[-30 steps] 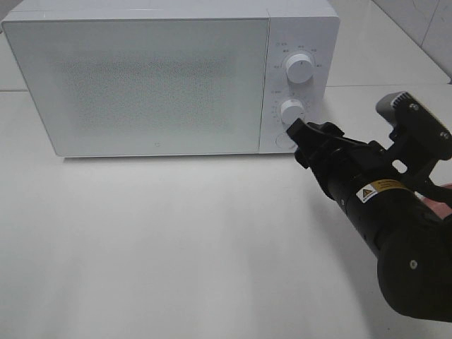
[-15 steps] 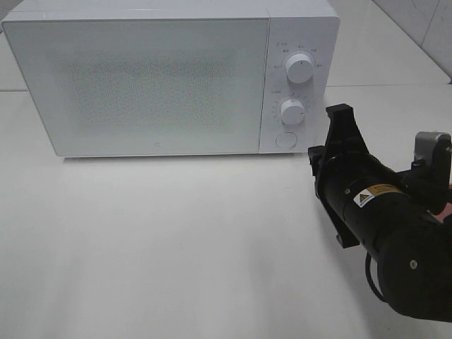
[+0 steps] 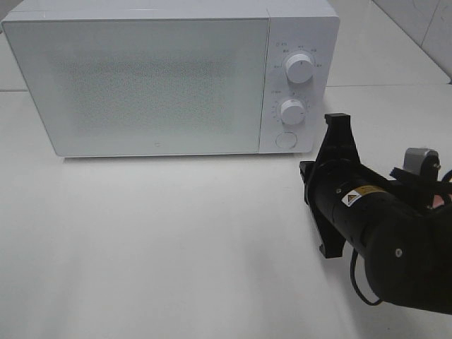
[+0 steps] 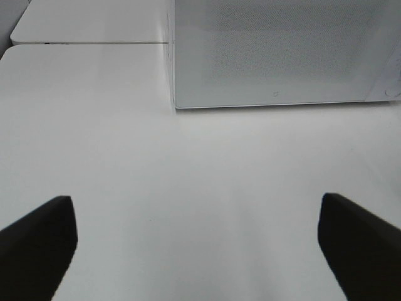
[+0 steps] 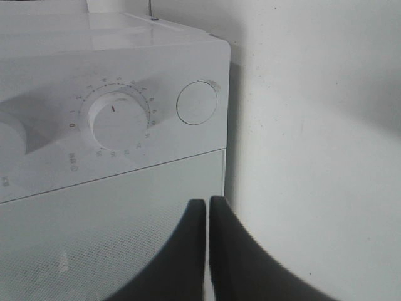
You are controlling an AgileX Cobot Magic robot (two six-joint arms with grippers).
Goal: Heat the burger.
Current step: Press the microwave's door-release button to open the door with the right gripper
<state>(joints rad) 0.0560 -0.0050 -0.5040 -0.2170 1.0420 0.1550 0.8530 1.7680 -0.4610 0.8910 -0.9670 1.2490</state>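
Note:
The burger is out of view. The white microwave (image 3: 155, 78) stands at the back of the table with its door closed; its frosted front shows nothing inside. My right gripper (image 3: 307, 176) hovers just in front of the microwave's lower right corner, rolled on its side. In the right wrist view its fingertips (image 5: 207, 204) are pressed together with nothing between them, and the lower dial (image 5: 114, 119) and round button (image 5: 197, 102) lie beyond. My left gripper (image 4: 197, 210) is open over bare table, facing the microwave door (image 4: 282, 56).
The control panel carries an upper dial (image 3: 300, 68), a lower dial (image 3: 292, 111) and a round button (image 3: 285, 139). White tabletop (image 3: 176, 240) stretches in front of the microwave. A seam between table sections (image 4: 88, 42) runs behind at the left.
The right gripper has come down a little, rolled onto its side and shut its fingers. The left gripper has stayed open.

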